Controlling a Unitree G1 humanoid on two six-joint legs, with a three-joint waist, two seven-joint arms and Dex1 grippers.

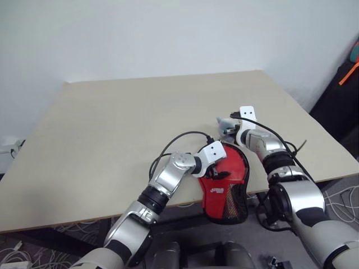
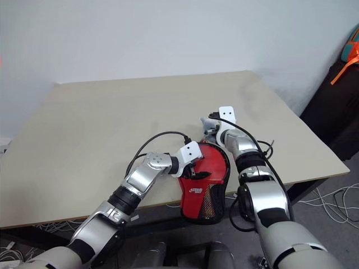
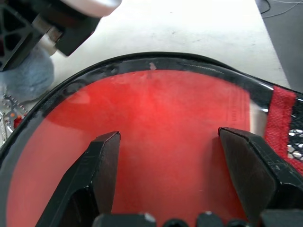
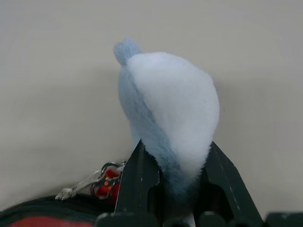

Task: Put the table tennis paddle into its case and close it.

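Observation:
The case (image 1: 229, 190), red with black edges and black mesh, lies at the table's front edge with its narrow end hanging over it. Behind its clear window (image 3: 156, 109) is a smooth red face that looks like the paddle; the handle is hidden. My left gripper (image 3: 165, 137) stands open over the window, with its fingers (image 3: 102, 165) spread above the film. A fluffy pale blue and white charm (image 4: 170, 104) hangs from the zip by a small ring (image 4: 106, 175) at the case's far rim. My right gripper (image 4: 175, 144) is shut on the charm's base.
The pale wooden table (image 1: 123, 117) stretches away behind the case. A large black bag with orange straps (image 1: 343, 89) stands to the right of the table. Cables (image 1: 342, 196) lie on the floor under the front edge.

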